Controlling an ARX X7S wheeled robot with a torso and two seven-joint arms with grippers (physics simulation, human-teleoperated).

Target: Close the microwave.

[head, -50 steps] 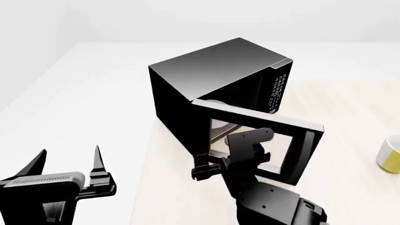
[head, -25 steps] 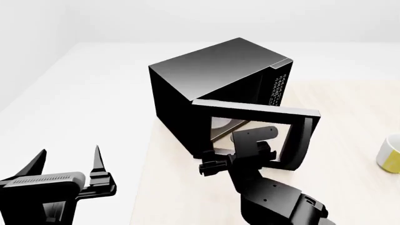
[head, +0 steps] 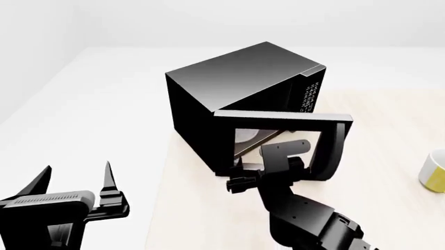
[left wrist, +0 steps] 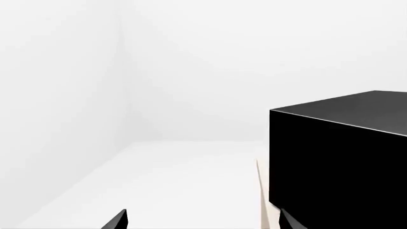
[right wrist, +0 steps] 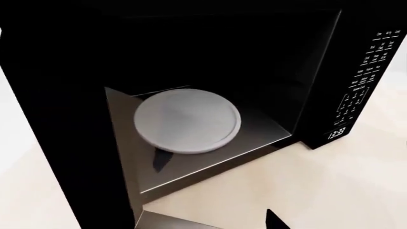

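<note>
The glossy black microwave (head: 230, 86) stands on the light wood table (head: 389, 135), turned at an angle. Its windowed door (head: 278, 121) hangs partly open, with the curved handle (head: 334, 148) at the free edge. My right gripper (head: 268, 165) is against the door's outer face, fingers apart and empty. The right wrist view looks into the microwave (right wrist: 190, 57) at the white turntable plate (right wrist: 188, 121) and the keypad (right wrist: 362, 90); one fingertip (right wrist: 275, 220) shows there. My left gripper (head: 78, 169) hangs open and empty, off the table's left side, and the left wrist view shows the microwave (left wrist: 337, 162) side on.
A white and yellow mug (head: 434, 169) stands at the table's right edge. The table's left edge (head: 163, 172) runs just left of the microwave, with white floor beyond it.
The door has swung further toward the microwave's body, and my right gripper has moved forward with it. The left arm has not moved.
</note>
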